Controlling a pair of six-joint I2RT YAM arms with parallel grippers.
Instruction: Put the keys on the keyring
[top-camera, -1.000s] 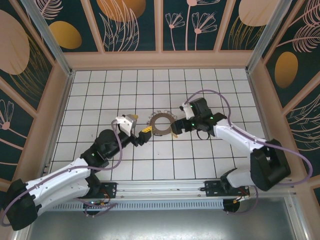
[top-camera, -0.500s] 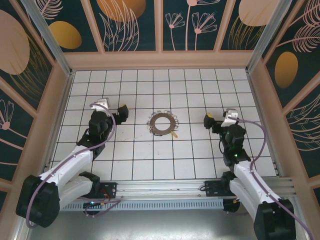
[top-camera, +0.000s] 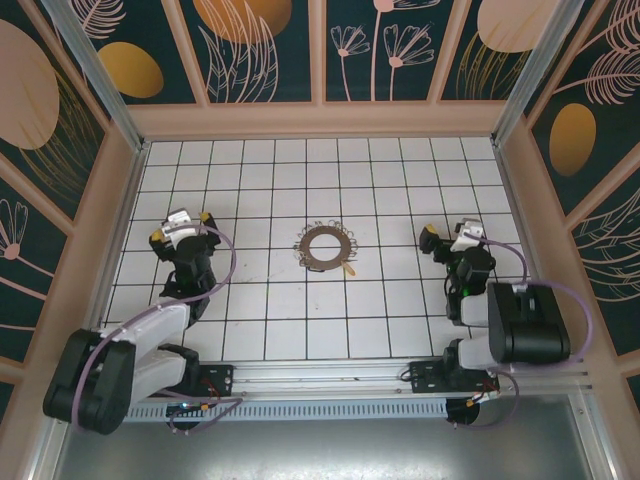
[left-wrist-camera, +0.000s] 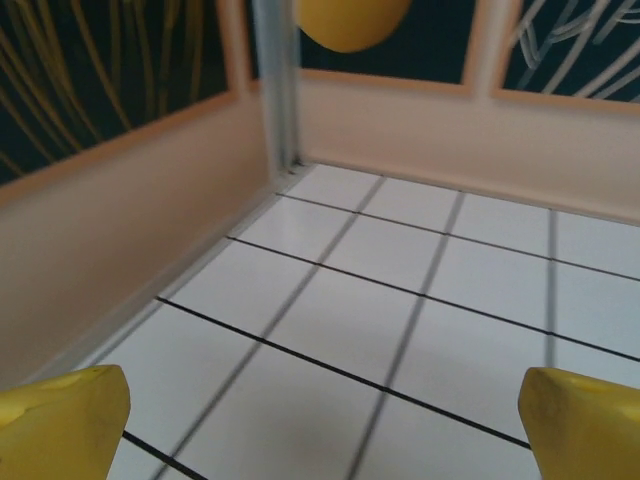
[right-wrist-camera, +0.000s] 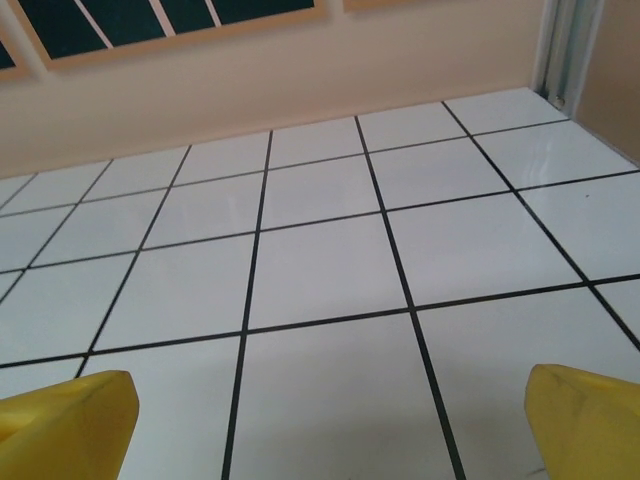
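The keys (top-camera: 343, 250) lie as a fringed grey-brown wreath on the white tiled floor, at the middle of the top view. They are strung round the dark keyring (top-camera: 325, 231). A small yellow-orange piece (top-camera: 348, 267) sticks out at the wreath's lower right. My left gripper (top-camera: 180, 227) is far to the left of the wreath and open, with bare tiles between its yellow fingertips (left-wrist-camera: 62, 420). My right gripper (top-camera: 452, 236) is well to the right of it, also open and empty, its yellow fingertips (right-wrist-camera: 66, 418) spread wide.
Beige walls with dark floral panels enclose the tiled floor (top-camera: 300, 180). The left wrist view looks toward the left wall and a metal corner post (left-wrist-camera: 275, 90). The right wrist view faces the back wall (right-wrist-camera: 250, 75). The arm bases stand on the rail (top-camera: 320, 380) at the near edge.
Both arms have pulled away from the wreath, the left one to the left side and the right one to the right side. The keys and keyring stay in place.
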